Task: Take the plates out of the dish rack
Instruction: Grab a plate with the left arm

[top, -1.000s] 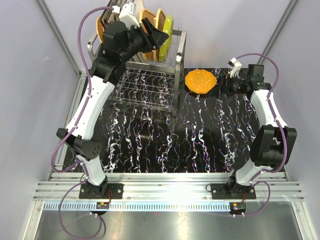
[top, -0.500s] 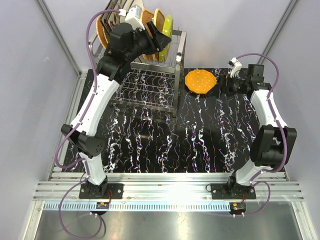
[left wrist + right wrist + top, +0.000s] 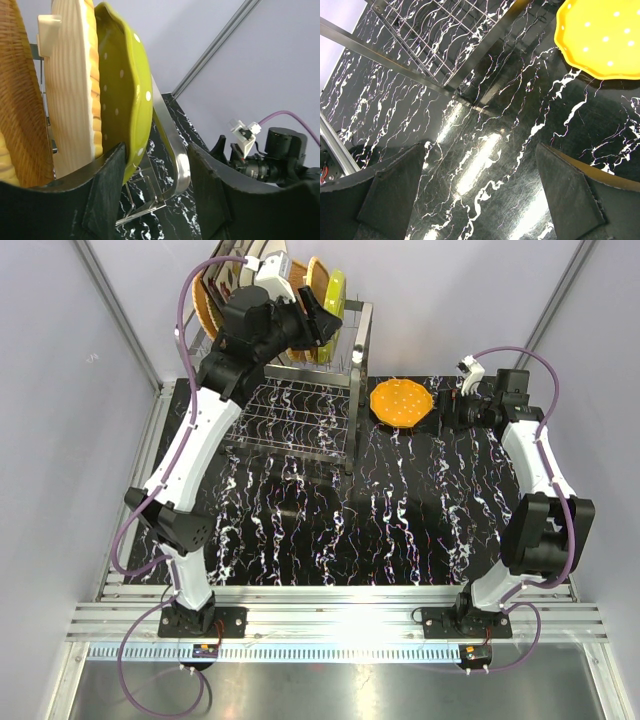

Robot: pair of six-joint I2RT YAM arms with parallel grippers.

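Lowered closer to the dish rack (image 3: 357,358), my left end effector (image 3: 156,155) is half-open and empty, with the upright green plate (image 3: 117,90) edge-on, just beside its left finger.

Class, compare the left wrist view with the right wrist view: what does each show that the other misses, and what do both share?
Left wrist only: a green white-dotted round plate and an orange-tan woven wicker plate, upright. Right wrist only: an orange-yellow dotted round plate lying flat, plus a wire grid shelf. Both: the shiny steel dish rack's frame and the black white-veined tabletop.
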